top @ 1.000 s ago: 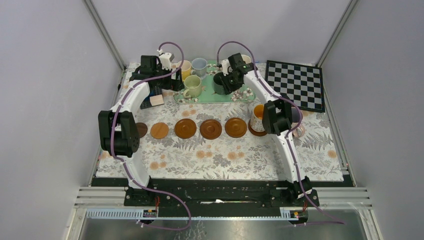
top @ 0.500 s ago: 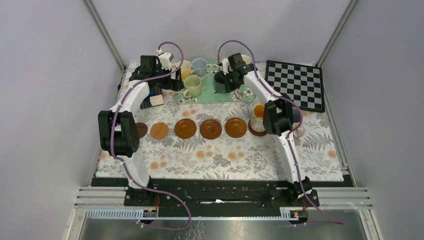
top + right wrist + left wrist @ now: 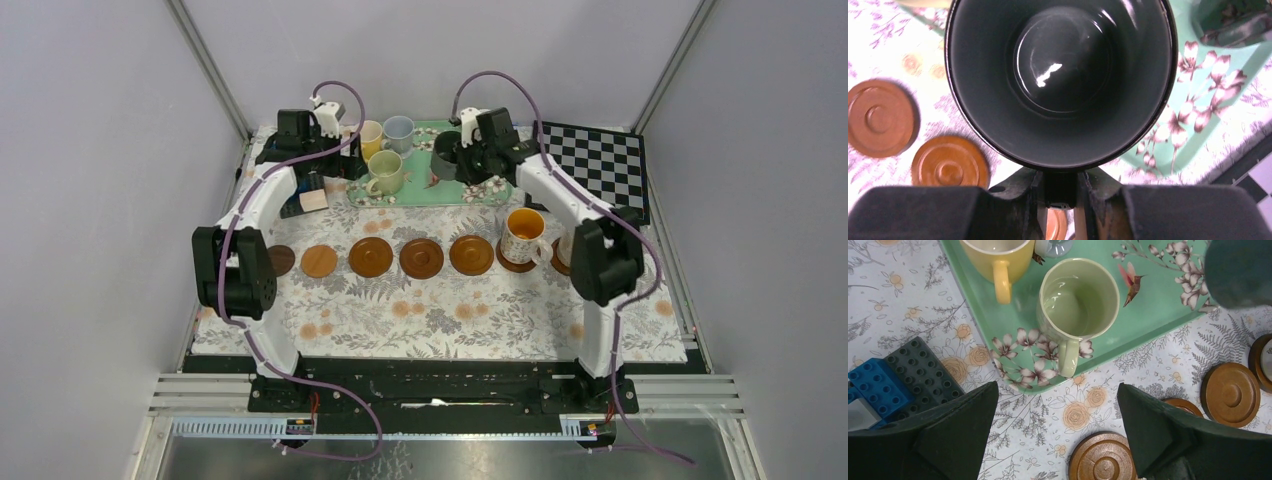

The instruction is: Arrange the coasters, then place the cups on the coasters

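Right gripper (image 3: 1060,192) is clenched on the handle of the dark mug (image 3: 1063,75). The handle is pinched between both fingers and the mug's mouth faces my wrist camera. From overhead the mug is over the green tray (image 3: 415,192), right of its middle. Its base is clear of the tray.

Left gripper (image 3: 1057,390) is released, jaws spread wide, hovering above the tray's near-left corner. The pale green mug (image 3: 1078,300) is just ahead of it, handle pointing toward the fingers. Yellow mug (image 3: 998,257) and pale blue mug (image 3: 398,130) stand at the tray's far left.

Five coasters (image 3: 371,257) lie in a row across the tablecloth, all bare. A sixth coaster (image 3: 510,265) carries the floral mug, and a seventh, at the row's right end, carries another mug.

Blue and dark blocks (image 3: 888,385) sit left of the tray.
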